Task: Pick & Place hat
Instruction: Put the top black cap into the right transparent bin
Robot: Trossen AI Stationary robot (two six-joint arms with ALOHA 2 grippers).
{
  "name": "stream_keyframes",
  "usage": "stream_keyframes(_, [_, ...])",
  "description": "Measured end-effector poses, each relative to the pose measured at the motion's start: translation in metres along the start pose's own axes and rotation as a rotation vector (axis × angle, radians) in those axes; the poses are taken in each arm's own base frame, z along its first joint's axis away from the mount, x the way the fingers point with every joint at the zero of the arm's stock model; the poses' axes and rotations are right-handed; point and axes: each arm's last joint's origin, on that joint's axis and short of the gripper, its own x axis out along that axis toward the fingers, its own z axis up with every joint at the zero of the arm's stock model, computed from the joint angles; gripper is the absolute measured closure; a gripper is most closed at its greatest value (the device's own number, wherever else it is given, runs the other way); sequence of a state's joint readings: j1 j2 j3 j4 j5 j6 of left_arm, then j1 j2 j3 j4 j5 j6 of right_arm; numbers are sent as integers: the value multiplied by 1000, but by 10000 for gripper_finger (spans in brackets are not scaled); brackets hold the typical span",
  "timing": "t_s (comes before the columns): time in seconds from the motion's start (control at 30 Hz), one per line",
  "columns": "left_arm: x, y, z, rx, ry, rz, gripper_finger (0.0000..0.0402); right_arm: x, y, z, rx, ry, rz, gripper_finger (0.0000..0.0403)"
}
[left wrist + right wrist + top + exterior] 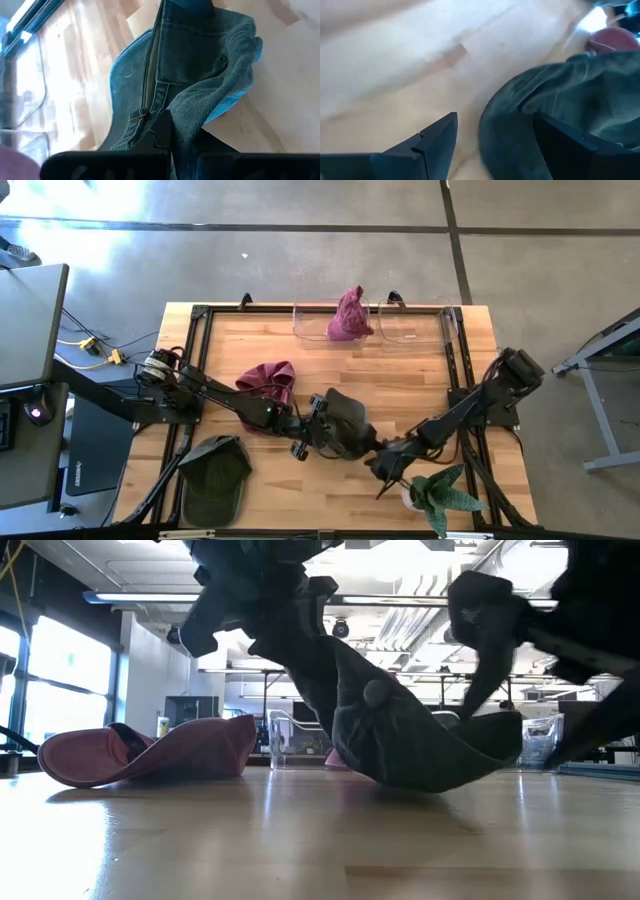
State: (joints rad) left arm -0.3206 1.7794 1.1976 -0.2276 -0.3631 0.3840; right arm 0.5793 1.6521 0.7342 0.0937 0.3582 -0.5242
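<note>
Dark cap point(345, 423), crumpled, mid-table

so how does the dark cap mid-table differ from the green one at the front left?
The dark cap is pinched by the left end effector, tilted and crumpled, with one edge on the wood; the green cap lies flat and untouched. The dark cap sits mid-table between both arms, the green cap near the front-left corner. Both are soft caps on the same wooden table.

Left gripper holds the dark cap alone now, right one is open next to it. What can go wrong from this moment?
The dark cap hangs from the left gripper by one edge and sags onto the table; dragging could pull it loose. The open right gripper has one finger against the fabric and may snag it when moving away. The maroon cap lies beside the left arm and could be swept.
</note>
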Motion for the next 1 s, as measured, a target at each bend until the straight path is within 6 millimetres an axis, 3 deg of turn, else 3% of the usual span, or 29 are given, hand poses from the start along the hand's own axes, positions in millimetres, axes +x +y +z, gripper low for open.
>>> stream_keyframes(0.23, [0,0,0,0,3,7,400,22,-2,-2,-251,247,-74,149])
stream_keyframes(0.47, [-5,0,2,1,-10,12,401,32,-14,-9,-266,367,-72,183])
stream_keyframes(0.57, [-6,-3,2,13,7,23,401,32,-22,-12,-199,400,2,224])
stream_keyframes(0.77, [-8,-7,3,43,29,91,401,28,-39,-8,42,390,269,362])
stream_keyframes(0.83, [-8,-7,3,56,33,99,401,27,-44,-5,98,363,333,390])
stream_keyframes(0.9, [-8,-7,3,58,34,99,401,27,-49,-5,143,354,347,384])
stream_keyframes(1.0, [-8,-7,3,59,42,102,401,27,-54,-6,199,380,329,338])
